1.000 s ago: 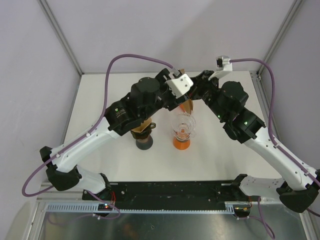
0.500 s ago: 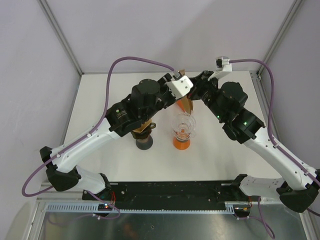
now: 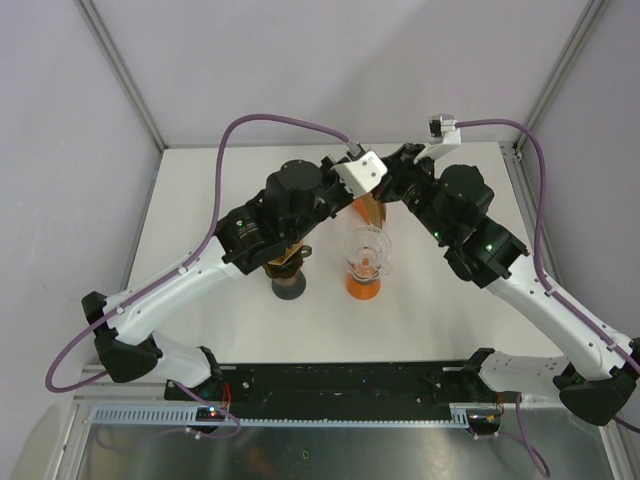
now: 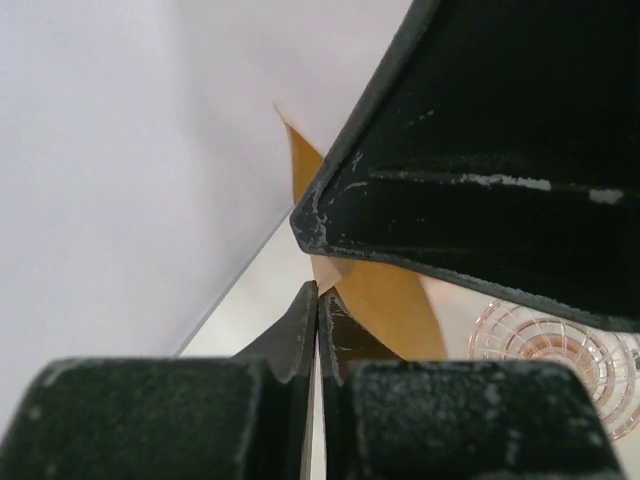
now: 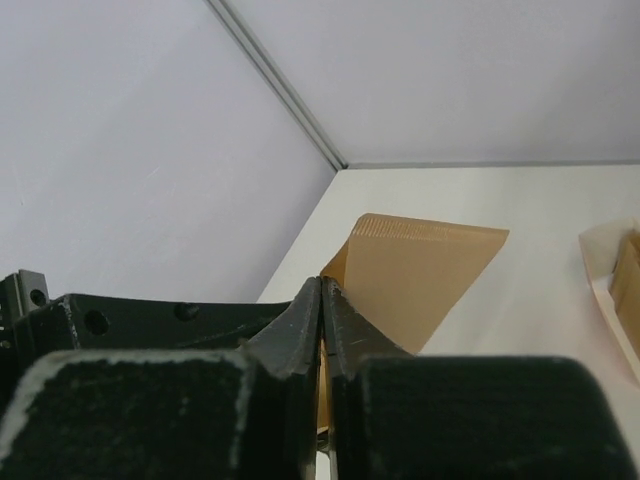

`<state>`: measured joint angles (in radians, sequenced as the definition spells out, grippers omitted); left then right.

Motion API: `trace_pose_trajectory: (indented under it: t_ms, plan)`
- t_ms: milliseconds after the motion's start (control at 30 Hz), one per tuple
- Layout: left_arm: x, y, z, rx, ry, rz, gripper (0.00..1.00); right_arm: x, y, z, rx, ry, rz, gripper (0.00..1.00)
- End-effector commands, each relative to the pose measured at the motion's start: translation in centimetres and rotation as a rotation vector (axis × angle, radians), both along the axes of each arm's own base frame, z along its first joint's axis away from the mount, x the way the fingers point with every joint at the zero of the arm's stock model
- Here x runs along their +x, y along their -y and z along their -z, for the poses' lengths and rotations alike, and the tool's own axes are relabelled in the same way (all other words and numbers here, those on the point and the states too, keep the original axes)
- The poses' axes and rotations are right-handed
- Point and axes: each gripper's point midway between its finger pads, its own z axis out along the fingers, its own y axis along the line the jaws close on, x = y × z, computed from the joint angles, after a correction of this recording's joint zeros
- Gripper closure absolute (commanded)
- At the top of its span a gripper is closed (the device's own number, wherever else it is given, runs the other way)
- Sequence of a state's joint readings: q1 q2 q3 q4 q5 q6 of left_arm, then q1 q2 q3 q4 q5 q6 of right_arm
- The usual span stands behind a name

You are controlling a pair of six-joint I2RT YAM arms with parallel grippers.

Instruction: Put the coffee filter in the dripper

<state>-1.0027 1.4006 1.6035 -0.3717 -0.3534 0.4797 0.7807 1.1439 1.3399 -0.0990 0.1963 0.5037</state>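
Note:
The brown paper coffee filter [image 3: 372, 209] hangs in the air just behind the dripper [image 3: 366, 258], a clear ribbed glass cone on an orange base. Both grippers meet at the filter. In the right wrist view my right gripper [image 5: 321, 285] is shut on the filter's [image 5: 425, 270] lower edge, with brown paper showing between its jaws. In the left wrist view my left gripper [image 4: 318, 290] has its jaws pressed together at the filter's [image 4: 395, 300] pale edge, and the dripper [image 4: 560, 350] lies below to the right. The right gripper's black body fills the upper right of that view.
A brown and black object [image 3: 287, 272] stands on the white table [image 3: 200, 200] left of the dripper, under the left arm. A brown stack in clear wrap [image 5: 620, 290] shows at the right edge of the right wrist view. Grey walls close the back corner.
The left gripper's jaws have closed onto the filter's edge, and its wrist has shifted slightly right. The right arm and the filter have stayed in place.

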Motion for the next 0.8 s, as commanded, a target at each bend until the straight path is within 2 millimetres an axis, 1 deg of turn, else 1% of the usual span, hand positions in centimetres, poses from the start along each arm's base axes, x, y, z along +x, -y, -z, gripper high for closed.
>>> trace_pose_trajectory:
  t_ms: [0, 67, 100, 200, 267, 367, 467, 533, 667, 767]
  plan:
    - [0.5, -0.4, -1.4, -0.116, -0.019, -0.030, 0.99, -0.5, 0.8, -1.4, 0.006, 0.053, -0.022, 0.81]
    - [0.8, -1.1, -1.6, -0.158, -0.040, -0.063, 0.99, 0.0, 1.6, -0.4, -0.036, 0.031, 0.009, 0.65]
    - [1.0, -1.5, -1.8, -0.177, -0.047, -0.082, 1.00, 0.2, 2.0, 0.1, -0.062, 0.023, 0.028, 0.60]
    - [1.4, -2.4, -2.1, -0.233, -0.070, -0.126, 1.00, 0.0, 3.0, 1.9, -0.148, -0.012, 0.093, 0.52]
    - [1.4, -2.6, -2.1, -0.257, -0.083, -0.137, 1.00, 0.0, 2.7, 2.9, -0.205, -0.015, 0.107, 0.48]
    - [1.5, -2.7, -2.0, -0.270, -0.092, -0.149, 1.00, 0.1, 1.4, 4.5, -0.258, -0.031, 0.090, 0.44]
    - [1.8, -2.8, -1.7, -0.266, -0.095, -0.168, 1.00, 0.4, 1.3, 5.5, -0.291, -0.050, 0.137, 0.42]
    - [1.8, -2.8, -1.6, -0.265, -0.094, -0.173, 1.00, 0.6, 1.0, 5.8, -0.310, -0.045, 0.149, 0.40]
    - [1.9, -2.7, -1.7, -0.268, -0.095, -0.172, 1.00, 1.0, -0.7, 6.4, -0.317, -0.037, 0.112, 0.39]
    - [1.9, -2.7, -1.7, -0.269, -0.095, -0.172, 1.00, 1.8, -1.0, 6.7, -0.318, -0.035, 0.137, 0.39]
